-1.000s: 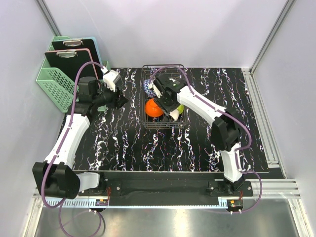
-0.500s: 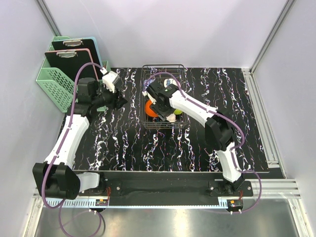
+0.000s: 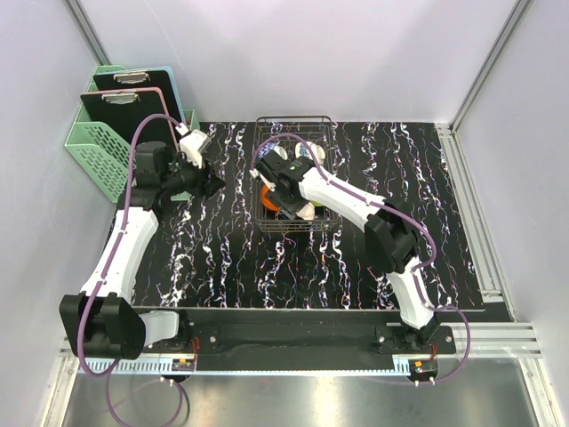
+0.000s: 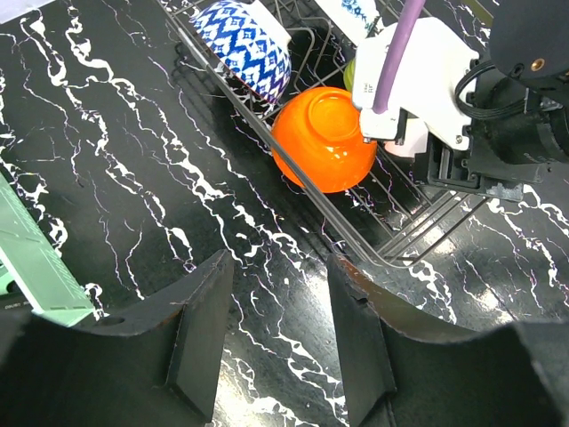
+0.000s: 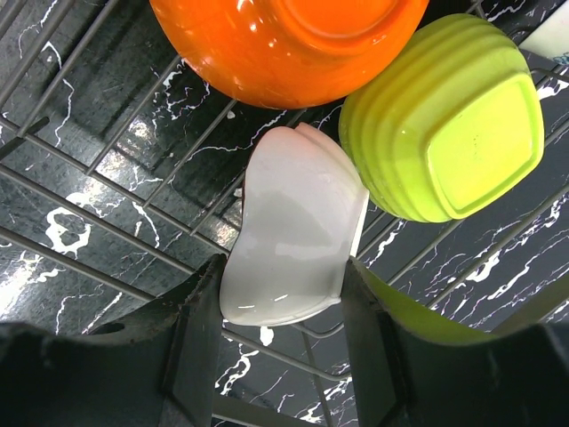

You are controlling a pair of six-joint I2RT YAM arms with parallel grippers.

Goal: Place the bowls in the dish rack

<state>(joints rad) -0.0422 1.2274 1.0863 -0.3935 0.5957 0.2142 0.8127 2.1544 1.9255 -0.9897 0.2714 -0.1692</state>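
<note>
Right hand (image 5: 281, 294): pinching the cream-white bowl (image 5: 293, 222) on its edge, one finger against each side, low among the wires of the dish rack (image 3: 327, 169).
Change on the right: a second ago we saw this hand already over the rack. The right arm (image 3: 356, 196) has since shifted only slightly left.
Orange bowl (image 4: 324, 142): in the rack with its base turned outward. It was in plain sight from above a second ago and is now mostly covered by the arm.
Lime green bowl (image 5: 444, 124): ribbed, with its square foot facing the wrist camera, just beside the orange bowl and the cream-white one.
Blue-patterned bowl (image 4: 244, 44): in the rack just beyond the orange bowl. We see a second patterned bowl (image 4: 351, 11) at the picture's edge.
Left hand (image 4: 277, 338): fingers spread with nothing between them, over the black marbled worktop (image 3: 267, 267) just left of the rack.
Change on the left: the hand has edged a little toward the mint green basket (image 3: 98, 156).
</note>
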